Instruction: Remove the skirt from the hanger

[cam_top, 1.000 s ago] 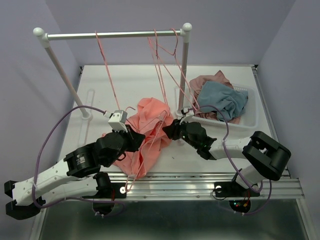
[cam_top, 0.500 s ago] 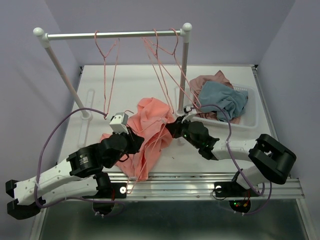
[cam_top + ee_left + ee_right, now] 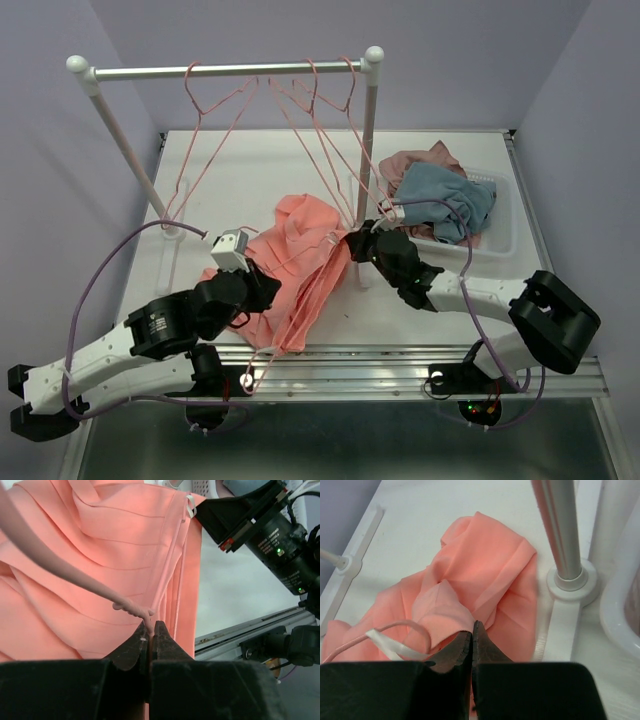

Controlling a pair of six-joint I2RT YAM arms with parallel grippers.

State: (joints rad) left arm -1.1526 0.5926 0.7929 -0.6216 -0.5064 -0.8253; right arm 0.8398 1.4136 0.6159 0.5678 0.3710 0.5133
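The salmon pleated skirt lies bunched on the table between both arms, with a thin pink hanger threaded through it and poking out toward the front rail. My left gripper is at the skirt's left side. In the left wrist view its jaws are shut on the hanger's wire, and the skirt fills the frame behind. My right gripper is at the skirt's right edge. In the right wrist view its jaws are shut on a fold of the skirt, beside a white ribbon loop.
A clothes rail spans the back with empty pink hangers dangling from it. Its right post and foot stand just behind my right gripper. A white basket at the right holds mauve and grey-blue garments.
My right gripper has shut on the skirt's right edge and drawn it slightly back and right. The empty hangers on the rail have swung. My left gripper keeps its hold on the hanger.
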